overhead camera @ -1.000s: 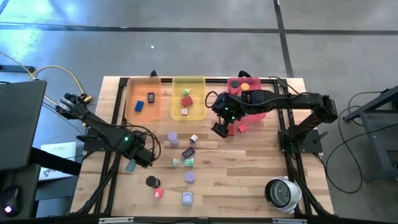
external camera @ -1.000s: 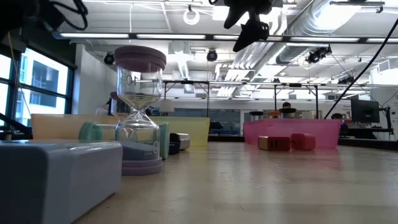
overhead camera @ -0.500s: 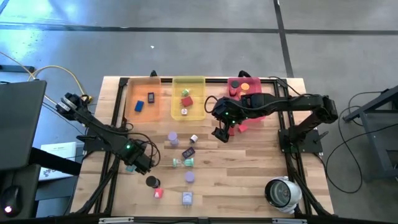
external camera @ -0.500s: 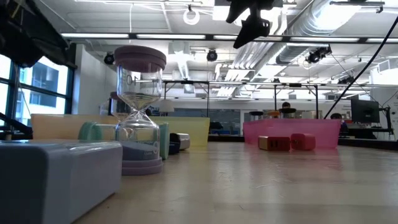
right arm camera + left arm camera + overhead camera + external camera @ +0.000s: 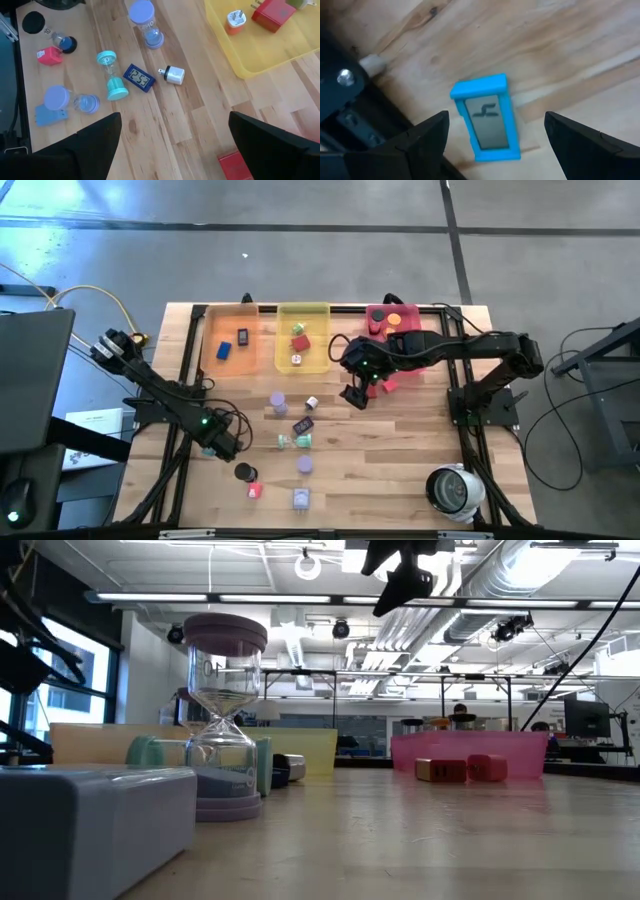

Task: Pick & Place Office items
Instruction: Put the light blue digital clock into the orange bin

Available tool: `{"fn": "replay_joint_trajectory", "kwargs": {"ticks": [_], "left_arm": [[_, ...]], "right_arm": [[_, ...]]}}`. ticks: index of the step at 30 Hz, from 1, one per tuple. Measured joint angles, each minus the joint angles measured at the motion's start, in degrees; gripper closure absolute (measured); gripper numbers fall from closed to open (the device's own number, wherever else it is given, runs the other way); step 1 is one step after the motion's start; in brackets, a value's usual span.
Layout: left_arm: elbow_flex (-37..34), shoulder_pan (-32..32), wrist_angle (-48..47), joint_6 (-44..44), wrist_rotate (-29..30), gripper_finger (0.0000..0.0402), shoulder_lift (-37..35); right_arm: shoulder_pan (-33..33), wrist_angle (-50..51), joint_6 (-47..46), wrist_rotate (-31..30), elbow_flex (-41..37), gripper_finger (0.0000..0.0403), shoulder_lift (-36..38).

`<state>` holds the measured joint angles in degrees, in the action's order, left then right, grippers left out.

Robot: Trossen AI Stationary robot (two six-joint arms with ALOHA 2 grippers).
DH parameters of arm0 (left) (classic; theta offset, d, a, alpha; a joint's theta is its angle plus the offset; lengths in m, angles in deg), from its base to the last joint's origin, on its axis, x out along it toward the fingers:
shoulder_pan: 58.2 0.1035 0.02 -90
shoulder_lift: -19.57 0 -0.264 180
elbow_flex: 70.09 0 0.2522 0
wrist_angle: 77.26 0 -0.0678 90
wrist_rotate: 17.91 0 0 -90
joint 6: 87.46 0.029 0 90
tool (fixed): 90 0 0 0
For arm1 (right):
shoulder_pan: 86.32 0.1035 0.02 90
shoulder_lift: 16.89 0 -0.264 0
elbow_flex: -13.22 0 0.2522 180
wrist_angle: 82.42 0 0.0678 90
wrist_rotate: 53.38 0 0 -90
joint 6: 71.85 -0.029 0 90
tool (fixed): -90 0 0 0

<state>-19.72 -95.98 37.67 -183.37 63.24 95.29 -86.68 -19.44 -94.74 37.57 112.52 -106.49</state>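
The office items lie scattered on the wooden table: hourglasses, a white plug, a dark rectangle, a black disc, a red cube and a lavender cube. A blue flat rectangular piece lies flat near the table's left edge. My left gripper hangs open over it, one finger on either side, not touching. My right gripper hovers open, high above the table's middle.
Orange, yellow and pink trays stand along the far edge, each holding pieces. Two red cubes sit by the pink tray. A white-grey round device stands at the near right corner. Bare wood lies right of the middle.
My left gripper has moved down and toward the table's near left, coming over the blue rectangular piece. No piece has moved.
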Motion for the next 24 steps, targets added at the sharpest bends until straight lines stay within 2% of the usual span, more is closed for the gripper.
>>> {"fn": "replay_joint_trajectory", "kwargs": {"ticks": [11, 14, 24], "left_arm": [[-2.6, 0.1, 4.6, 0.6, 0.6, 0.0094, -0.1], [-2.6, 0.1, 5.1, 1.2, 1.3, 0.0121, -0.1], [-2.7, 0.1, 7.3, 4.1, 2.4, 0.0246, 0.0]], "right_arm": [[0.0, -1.3, 0.3, 0.0, 0.0, 0.0045, 0.0], [0.0, -1.4, 0.6, 0.0, 0.0, 0.0045, 0.0], [0.0, -1.4, 0.6, 0.0, 0.0, 0.0045, 0.0]]}}
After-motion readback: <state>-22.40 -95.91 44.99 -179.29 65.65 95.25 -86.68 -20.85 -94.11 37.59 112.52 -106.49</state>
